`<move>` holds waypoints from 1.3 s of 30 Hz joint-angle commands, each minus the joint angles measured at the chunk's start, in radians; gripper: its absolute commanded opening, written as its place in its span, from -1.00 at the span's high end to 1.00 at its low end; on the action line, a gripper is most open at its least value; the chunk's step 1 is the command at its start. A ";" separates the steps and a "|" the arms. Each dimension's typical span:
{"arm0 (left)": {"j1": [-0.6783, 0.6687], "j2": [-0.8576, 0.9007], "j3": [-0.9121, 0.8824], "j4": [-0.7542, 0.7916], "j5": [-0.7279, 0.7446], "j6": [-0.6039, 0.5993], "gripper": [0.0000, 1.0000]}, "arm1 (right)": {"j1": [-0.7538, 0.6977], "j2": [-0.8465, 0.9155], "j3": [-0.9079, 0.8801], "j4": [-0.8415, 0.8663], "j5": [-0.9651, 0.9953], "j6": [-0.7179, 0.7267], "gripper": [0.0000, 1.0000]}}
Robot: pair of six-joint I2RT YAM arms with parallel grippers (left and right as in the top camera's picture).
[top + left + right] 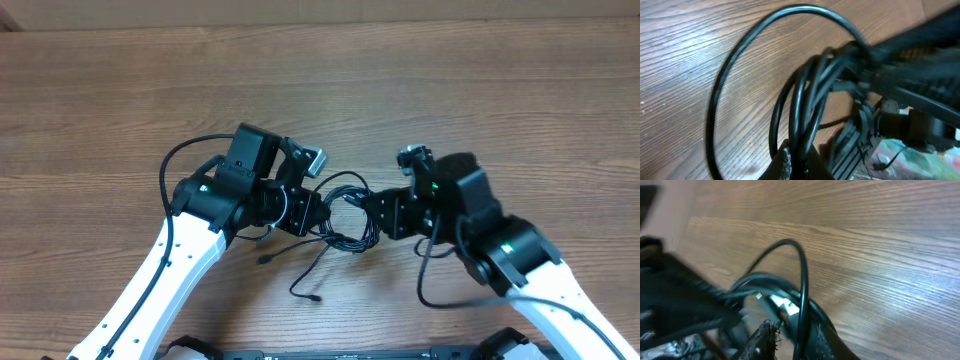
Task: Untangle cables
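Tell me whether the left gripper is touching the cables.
Touching. The left wrist view shows the left gripper shut on the cables, with several black strands pinched between its fingers.

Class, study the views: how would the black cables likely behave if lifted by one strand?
Probably floppy: the cables lie in soft loops. Likely light, being thin. The tangle would probably rise together, loose ends dragging over the table.

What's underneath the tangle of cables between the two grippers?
Bare wooden table shows through the loops of the cables. Where the left gripper and right gripper overlap the bundle, what lies beneath is hidden.
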 commanded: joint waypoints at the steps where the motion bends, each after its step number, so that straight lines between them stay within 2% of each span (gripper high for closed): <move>1: -0.003 -0.006 -0.002 0.005 0.069 0.048 0.92 | 0.005 0.026 0.020 0.018 0.032 -0.007 0.49; 4: -0.003 -0.006 -0.002 0.026 0.071 0.047 0.92 | 0.005 0.046 0.020 0.015 0.032 -0.007 0.56; 9: -0.003 -0.006 -0.002 0.078 0.139 0.047 0.91 | 0.005 0.087 0.020 0.003 0.030 0.010 0.80; 12: -0.003 -0.006 -0.002 0.097 0.148 0.047 0.92 | 0.005 0.094 0.020 0.015 -0.038 0.011 0.92; 17: -0.003 -0.006 -0.002 0.087 0.137 0.051 0.92 | 0.004 0.091 0.020 0.075 -0.188 0.006 0.92; 24: -0.002 -0.006 -0.002 -0.017 -0.084 0.029 0.92 | -0.040 0.011 0.020 0.074 -0.304 -0.027 0.92; 30: -0.002 -0.006 -0.002 -0.029 -0.261 -0.103 0.91 | -0.131 -0.121 0.020 0.077 -0.344 -0.026 0.92; 34: -0.006 -0.006 -0.002 -0.013 -0.216 -0.089 0.92 | -0.185 -0.178 0.020 0.092 -0.320 -0.027 0.92; 39: -0.037 -0.006 -0.002 -0.012 -0.016 0.113 0.91 | -0.224 -0.183 0.020 0.144 -0.233 -0.056 0.92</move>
